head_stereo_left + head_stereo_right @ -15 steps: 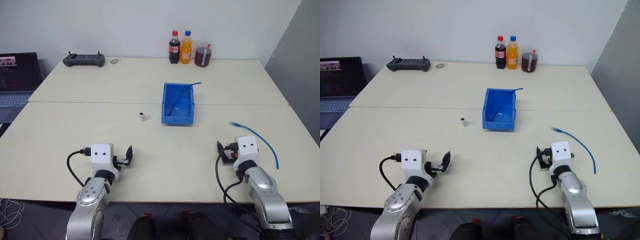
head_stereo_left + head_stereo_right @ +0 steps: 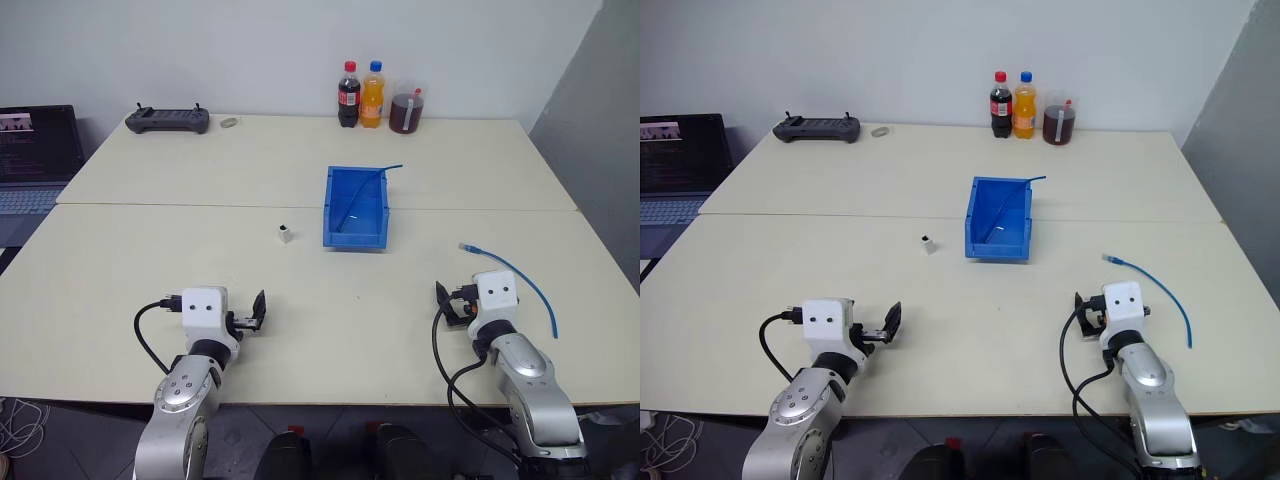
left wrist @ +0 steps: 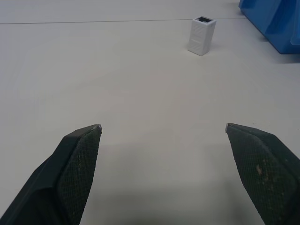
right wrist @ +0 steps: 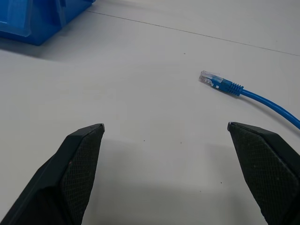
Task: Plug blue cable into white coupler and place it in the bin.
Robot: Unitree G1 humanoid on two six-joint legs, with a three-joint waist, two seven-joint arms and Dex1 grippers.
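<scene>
Nothing on the table has shifted since the earlier frame; both arms sit in the same near positions and every item lies where it did.

Left gripper point(image 3: 163, 127): low over the near left of the table point(image 2: 300, 180), jaws spread wide, nothing between them. Fingers point(image 3: 77, 161) are black with textured pads.

Right gripper point(image 4: 165, 126): low over the near right of the table, jaws likewise spread wide and empty.

White coupler point(image 2: 285, 234): small boxy block, standing upright on the table with its dark socket facing up, just left of the bin and apart from it, ahead of the left gripper.

Bin point(image 2: 357, 237): bright blue, open-topped, at the table's centre, lower lip toward the near side. A thin blue cable point(image 2: 368, 184) lies inside it, one end hanging out over the far right corner.

Blue cable point(image 2: 520, 275): lies loose on the right side of the table, well apart from the bin, curving from its clear plug point(image 4: 209, 77) back toward the near right edge. The plug end points left and sits ahead of the right gripper, untouched.

Far edge: a cola bottle point(image 2: 348, 95), an orange drink bottle point(image 2: 372, 95) and a lidded cup point(image 2: 406, 109) of dark liquid, grouped together. Far left: a black controller point(image 2: 168, 120) with a small round object point(image 2: 230, 122) beside it. A laptop point(image 2: 35, 160) sits off the left edge.
</scene>
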